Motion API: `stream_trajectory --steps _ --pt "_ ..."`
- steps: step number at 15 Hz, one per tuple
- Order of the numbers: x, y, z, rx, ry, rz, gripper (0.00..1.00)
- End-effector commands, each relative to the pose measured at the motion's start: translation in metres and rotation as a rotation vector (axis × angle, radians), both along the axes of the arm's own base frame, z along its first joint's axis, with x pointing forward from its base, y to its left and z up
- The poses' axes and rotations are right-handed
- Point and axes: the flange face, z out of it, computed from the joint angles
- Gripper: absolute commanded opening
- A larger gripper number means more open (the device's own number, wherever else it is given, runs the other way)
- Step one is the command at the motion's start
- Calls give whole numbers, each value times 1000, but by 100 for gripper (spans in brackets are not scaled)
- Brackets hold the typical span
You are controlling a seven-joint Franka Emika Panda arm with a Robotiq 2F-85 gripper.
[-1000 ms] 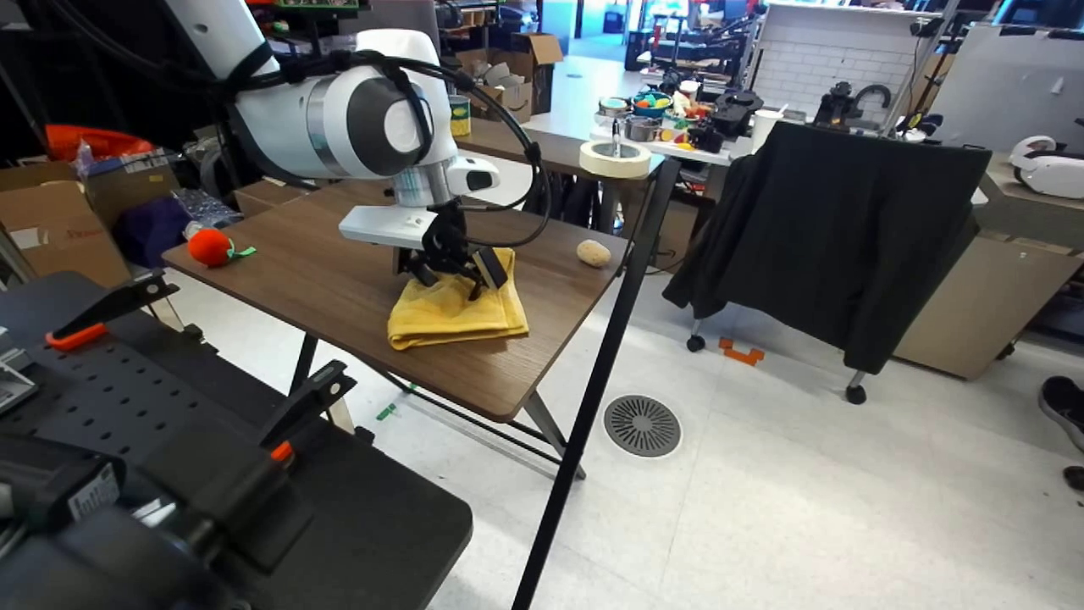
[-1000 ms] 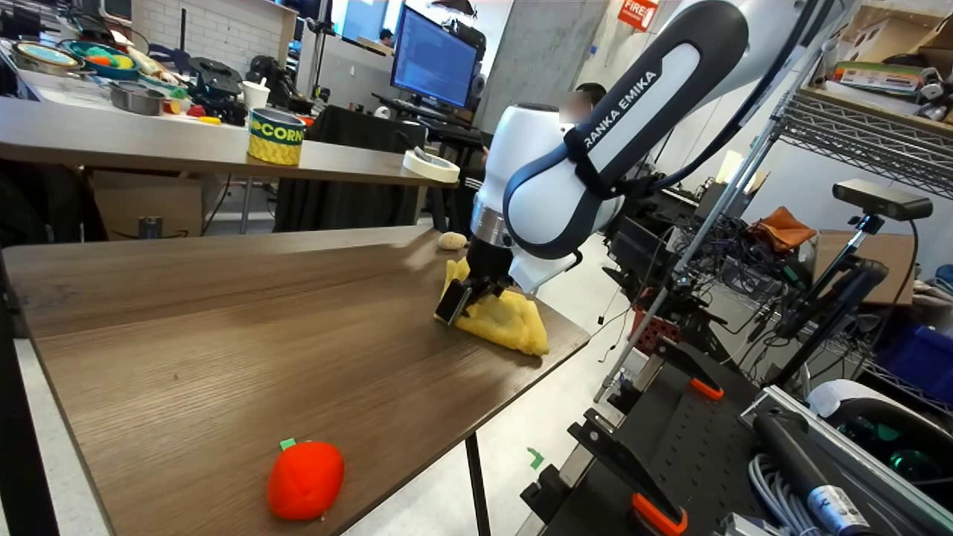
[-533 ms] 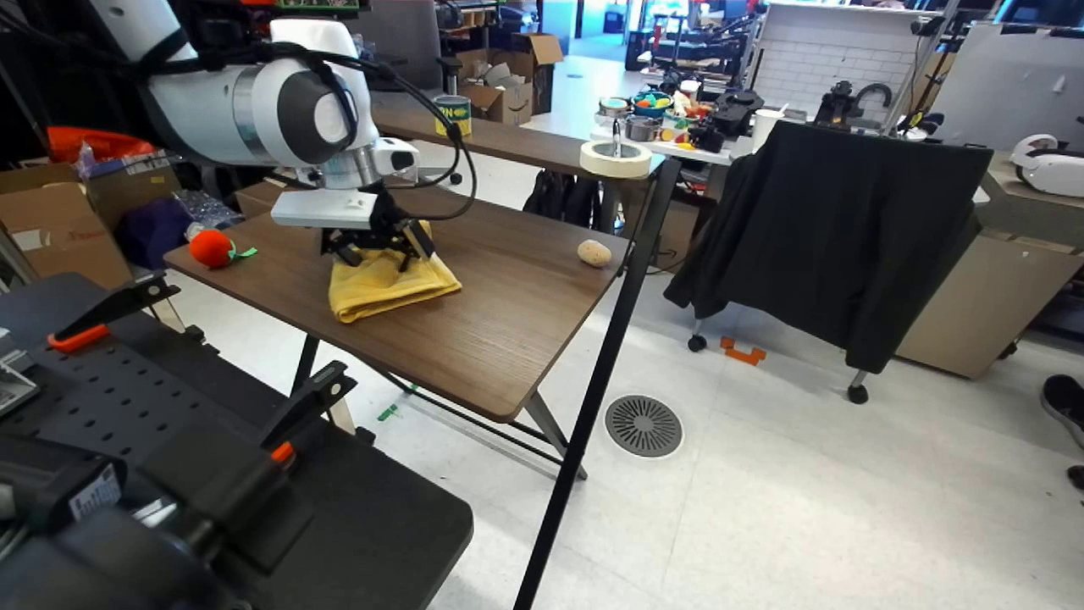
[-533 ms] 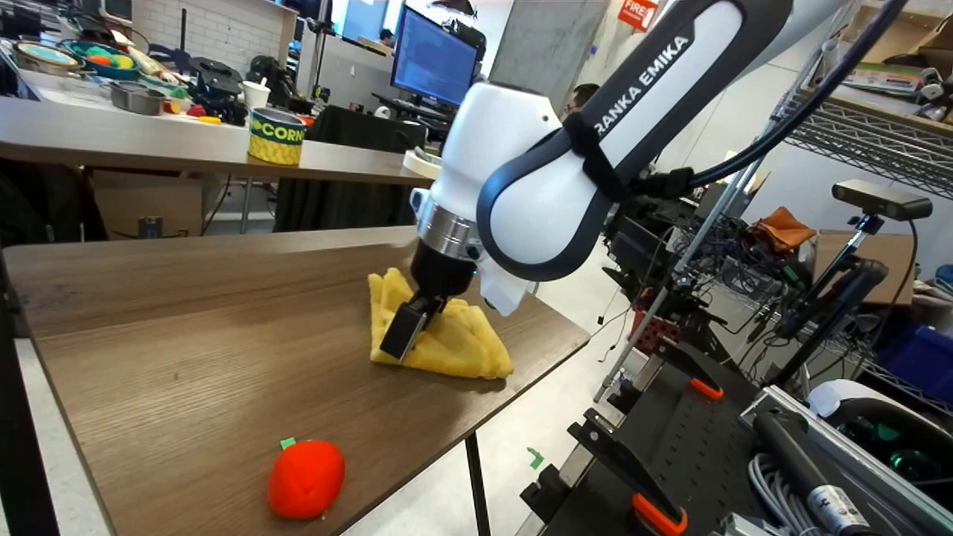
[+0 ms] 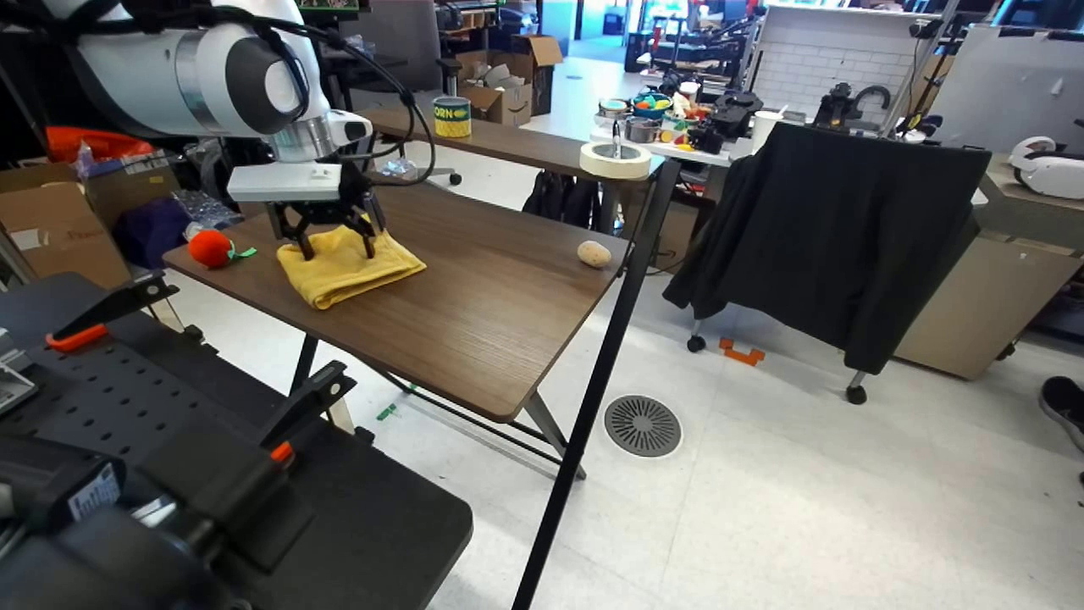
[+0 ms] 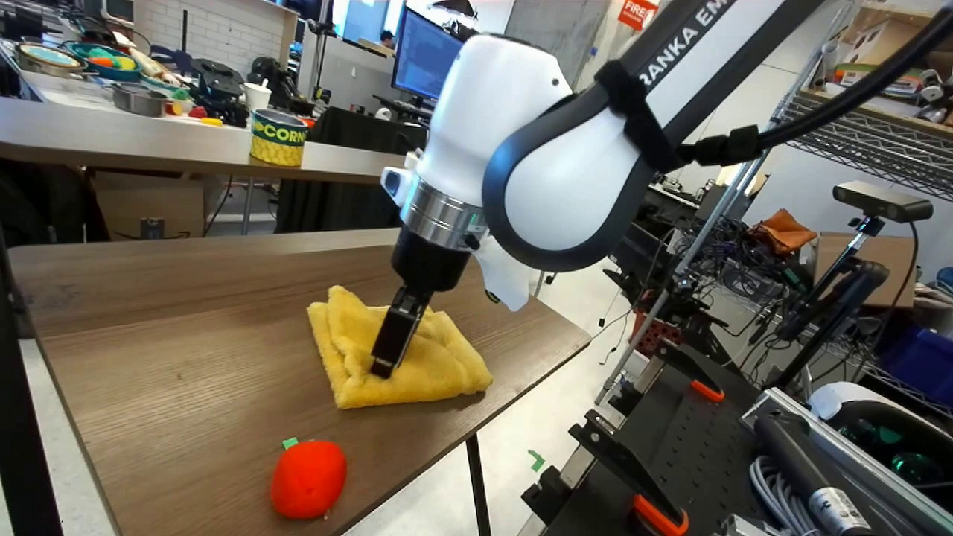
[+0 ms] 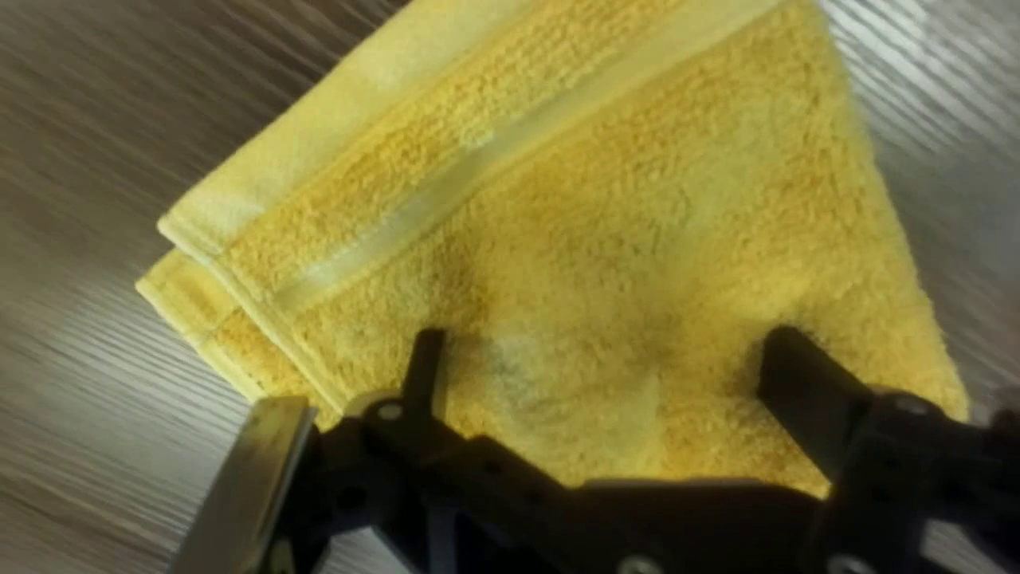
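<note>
A folded yellow towel [image 5: 373, 273] lies on the brown wooden table [image 5: 483, 339], and it also shows in an exterior view [image 6: 439, 372]. My gripper [image 5: 339, 251] stands over it, pointing down, with its fingers wide apart. In the wrist view both dark fingertips of the gripper [image 7: 610, 339] reach down to the upper face of the towel [image 7: 621, 207], with slightly rumpled cloth between them. The tips appear to touch the cloth. In an exterior view one finger of the gripper [image 6: 383, 365] shows against the towel; the other is hidden.
A red-orange round object [image 5: 210, 248] with a green top sits near the table's end; it also shows in an exterior view [image 6: 308, 479]. A pale potato-like object [image 5: 594, 253] lies near the opposite end. A corn can [image 5: 452, 116] and tape roll [image 5: 616, 159] stand on a shelf.
My gripper and the towel have moved together across the table, away from the potato-like object and toward the red-orange object. The fingers now look more upright in an exterior view.
</note>
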Motion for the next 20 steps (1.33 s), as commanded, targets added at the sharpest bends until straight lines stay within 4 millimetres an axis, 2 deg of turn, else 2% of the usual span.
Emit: stream_trajectory --steps 1,3,4,6,10,13,14,16,18,20 --pt "-1 -86 -4 -88 43 -154 100" --pt "-3 -133 -20 -141 92 -245 100" --pt "-5 -149 -27 -167 126 -280 100" --pt "-9 -175 -34 -199 177 -325 100" --pt "-31 -215 -53 -278 281 -429 100" --pt "-33 -247 -54 -336 265 -539 100" --pt "-27 -257 -53 -309 221 -611 100" --pt "-19 -265 -50 -265 168 -714 100" --pt "-7 -258 -52 -214 104 -791 100" --pt "6 -242 -49 -185 -7 -819 100"
